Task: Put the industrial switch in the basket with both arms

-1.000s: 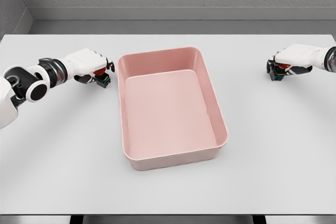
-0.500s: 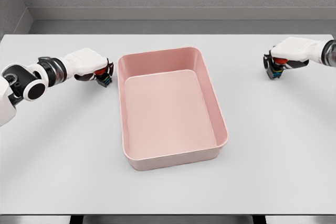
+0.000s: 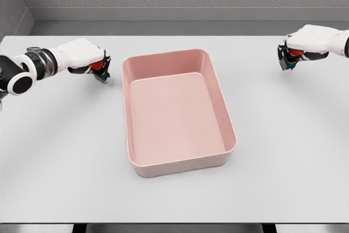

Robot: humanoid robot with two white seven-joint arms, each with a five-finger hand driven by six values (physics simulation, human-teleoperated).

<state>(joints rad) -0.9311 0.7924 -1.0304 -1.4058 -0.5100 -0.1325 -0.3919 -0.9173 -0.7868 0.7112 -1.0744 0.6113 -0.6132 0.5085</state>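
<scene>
Each white five-finger hand is clamping a small rigid black red-buttoned industrial switch, left hand [image 3: 87,58] on its switch [image 3: 99,69], right hand [image 3: 305,45] on the other [image 3: 290,58], flanking the empty pink plastic basket [image 3: 180,151]; looking light and hard, they suit side pinches.

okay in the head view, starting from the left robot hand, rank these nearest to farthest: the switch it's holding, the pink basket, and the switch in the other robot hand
1. The industrial switch in the left robot hand, gripped at the table's left.
2. The pink basket, middle of the table, its near-left wall just right of that hand.
3. The second switch, held by the right robot hand at the far right edge.
</scene>
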